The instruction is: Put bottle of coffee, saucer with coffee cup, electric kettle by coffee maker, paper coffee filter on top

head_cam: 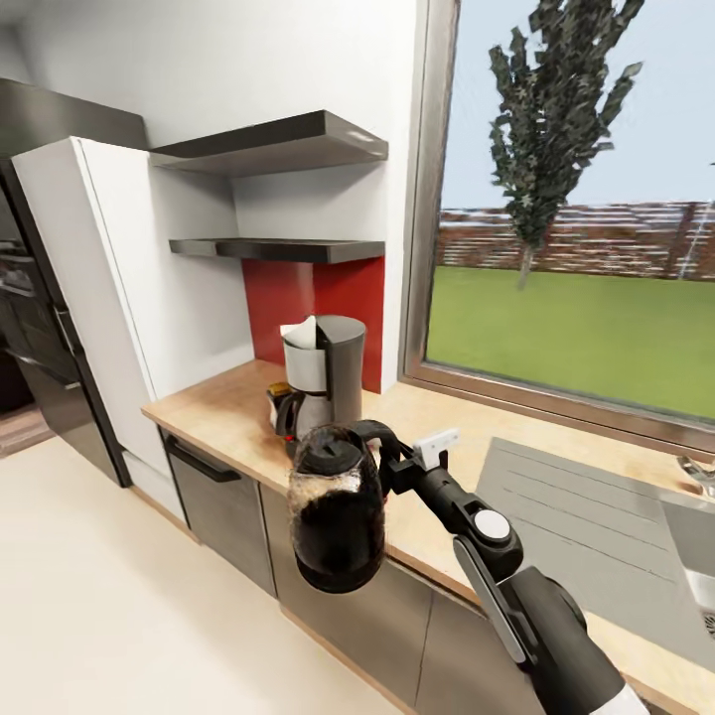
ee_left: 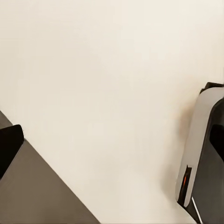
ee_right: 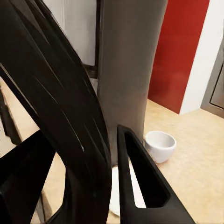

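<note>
Electric kettle (head_cam: 338, 511) hangs by its handle in the right hand (head_cam: 397, 467), off the table (head_cam: 223, 412) edge near the coffee maker (head_cam: 323, 372); a careless swing could topple it.

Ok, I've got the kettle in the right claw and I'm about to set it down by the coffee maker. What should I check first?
1. Grip on the electric kettle: ok. The right claw is closed on its handle and the kettle hangs upright.
2. Coffee maker on the countertop: ok.
3. Paper filter on top of the coffee maker: ok, it shows white at the top.
4. Coffee cup: not ok, it stands on the bare counter next to the saucer, not on it.
5. Free spot beside the coffee maker: cannot tell, the kettle hides the counter in front of it.
6. Kettle height: cannot tell whether its base clears the counter edge.
</note>
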Available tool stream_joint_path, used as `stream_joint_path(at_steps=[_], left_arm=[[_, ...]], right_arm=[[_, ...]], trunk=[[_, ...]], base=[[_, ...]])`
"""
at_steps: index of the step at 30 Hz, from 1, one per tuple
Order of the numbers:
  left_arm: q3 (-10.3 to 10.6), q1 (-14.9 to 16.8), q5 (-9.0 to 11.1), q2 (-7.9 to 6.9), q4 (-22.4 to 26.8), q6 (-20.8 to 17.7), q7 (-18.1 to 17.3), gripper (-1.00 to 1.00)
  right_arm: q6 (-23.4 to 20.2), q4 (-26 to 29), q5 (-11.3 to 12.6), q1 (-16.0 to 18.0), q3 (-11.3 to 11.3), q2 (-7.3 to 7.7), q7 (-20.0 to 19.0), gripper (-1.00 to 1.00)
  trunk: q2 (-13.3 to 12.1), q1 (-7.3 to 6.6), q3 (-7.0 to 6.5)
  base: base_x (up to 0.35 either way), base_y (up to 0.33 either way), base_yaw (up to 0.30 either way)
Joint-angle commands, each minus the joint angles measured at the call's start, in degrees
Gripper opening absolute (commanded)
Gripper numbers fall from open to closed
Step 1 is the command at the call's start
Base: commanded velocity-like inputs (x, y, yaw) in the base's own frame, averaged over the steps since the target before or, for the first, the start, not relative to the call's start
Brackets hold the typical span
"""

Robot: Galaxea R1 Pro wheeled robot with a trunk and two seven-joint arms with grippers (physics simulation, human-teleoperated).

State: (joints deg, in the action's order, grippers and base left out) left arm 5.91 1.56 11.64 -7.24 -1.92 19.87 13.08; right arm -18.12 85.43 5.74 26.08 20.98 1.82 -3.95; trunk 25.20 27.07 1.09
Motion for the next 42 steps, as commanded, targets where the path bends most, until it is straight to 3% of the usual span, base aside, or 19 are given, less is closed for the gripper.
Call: stream_joint_path(at_steps=[1,9,32,42], left_arm=[[0.5,0.1,0.6,-0.03,-0.2,0.3,0.0,1.00],[0.5,0.2,1.8,-0.33,-0.2,0.3,0.0,1.00],[0.5,0.3,1.8,0.04,-0.2,0.3,-0.1,1.00],[0.5,0.3,1.8,0.04,-0.1,0.3,-0.1,1.00]], right_arm=[[-0.3,0.0,0.6,0.0,0.1,0.03,0.1,-1.00],[-0.3,0.0,0.6,0.0,0.1,0.03,0.1,-1.00],[-0.3,0.0,0.6,0.0,0.0,0.03,0.1,-1.00],[-0.3,0.1,0.6,0.0,0.0,0.02,0.1,-1.00]], trunk=[[0.1,0.03,0.11],[0.1,0.03,0.07],[0.1,0.03,-0.52],[0.1,0.03,-0.55]], base=[[0.000,0.337,0.000],[0.000,0.337,-0.033],[0.000,0.337,-0.249],[0.000,0.337,-0.041]])
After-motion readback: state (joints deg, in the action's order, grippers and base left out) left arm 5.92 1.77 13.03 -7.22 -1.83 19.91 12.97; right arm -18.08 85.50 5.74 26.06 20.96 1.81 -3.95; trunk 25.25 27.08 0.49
